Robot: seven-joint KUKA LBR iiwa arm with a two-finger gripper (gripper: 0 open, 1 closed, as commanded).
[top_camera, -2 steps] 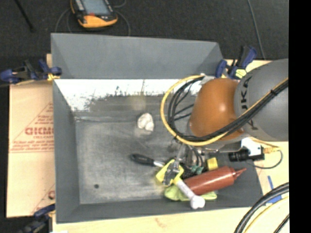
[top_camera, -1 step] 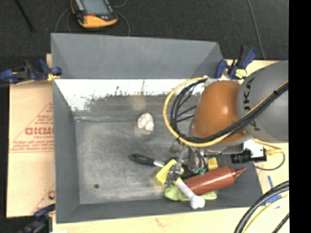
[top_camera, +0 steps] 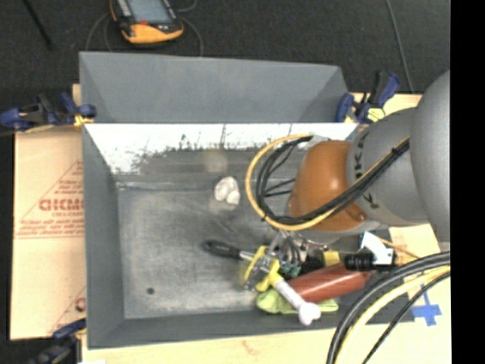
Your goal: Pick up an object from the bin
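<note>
Gripper [top_camera: 283,249] sits low in the grey bin [top_camera: 102,226], just up-left of the red tube [top_camera: 333,283], tucked under the arm's orange cover w/ yellow and black cables looped round it. Can't tell whether it's wide, narrow or holding anything, as cover and cables hide that part.

Closest thing to it: a yellow piece [top_camera: 258,270], just left of the red tube's left end, right below the gripper; contact can't be judged. A black-handled tool [top_camera: 218,247] lies further left of the tube, its thin end running toward the yellow piece.

Rest of the heap, all round the red tube: white bone-shaped piece [top_camera: 297,299] crossing its left end; yellow-green soft thing [top_camera: 274,302] under the bone, below-left of the tube; black marker w/ white end [top_camera: 369,259] just above the tube.

White crumpled lump [top_camera: 226,192] lies alone, well up-left of the tube, apart from the heap.
</note>
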